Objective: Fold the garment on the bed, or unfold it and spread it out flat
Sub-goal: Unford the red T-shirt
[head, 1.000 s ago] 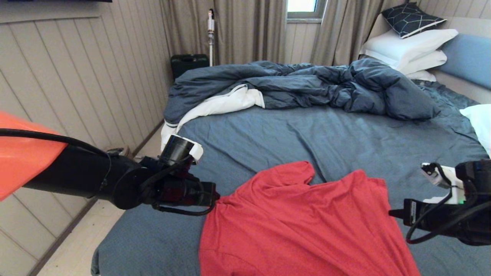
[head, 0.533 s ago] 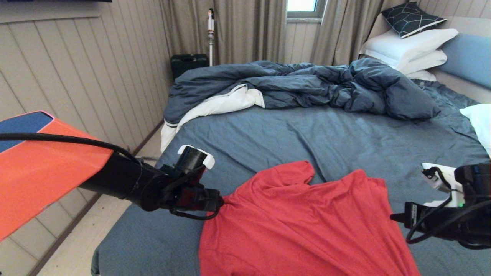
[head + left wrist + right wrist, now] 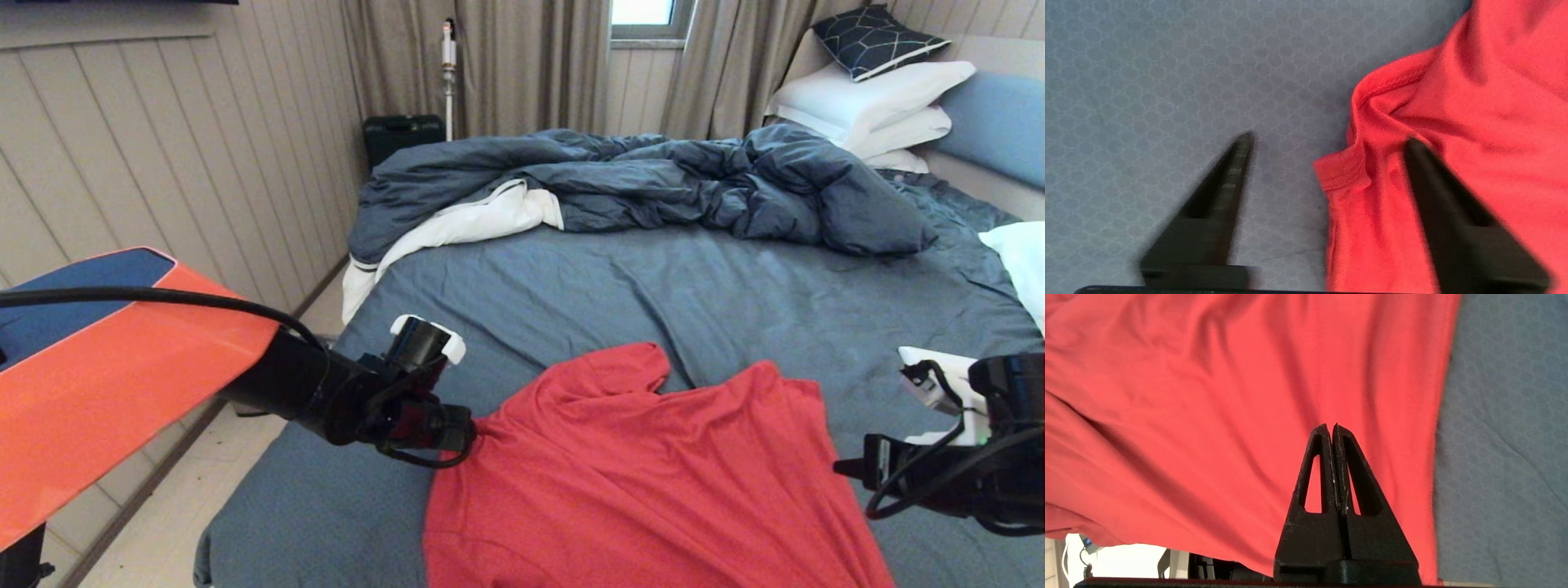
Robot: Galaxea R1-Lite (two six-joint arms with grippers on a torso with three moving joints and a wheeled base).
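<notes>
The garment (image 3: 637, 482), a red T-shirt, lies plain side up on the near part of the bed (image 3: 653, 286), running out of the head view at the bottom. My left gripper (image 3: 467, 429) is at its left sleeve corner. In the left wrist view this gripper (image 3: 1329, 139) is open: one finger is over the blue sheet (image 3: 1167, 81), the other over the red cloth (image 3: 1474, 122), with the sleeve hem between them. My right gripper (image 3: 841, 467) is at the shirt's right edge. Seen from its wrist, it (image 3: 1329, 426) is shut and empty over the red fabric (image 3: 1208, 396).
A rumpled dark blue duvet (image 3: 653, 180) lies across the far half of the bed, with stacked white pillows (image 3: 873, 106) at the back right and another pillow (image 3: 1020, 261) at the right edge. The floor (image 3: 163, 523) and a panelled wall run along the left side.
My left arm has swung lower and farther in over the bed, keeping its gripper at the sleeve corner. The right arm has sunk very slightly. The shirt has not moved.
</notes>
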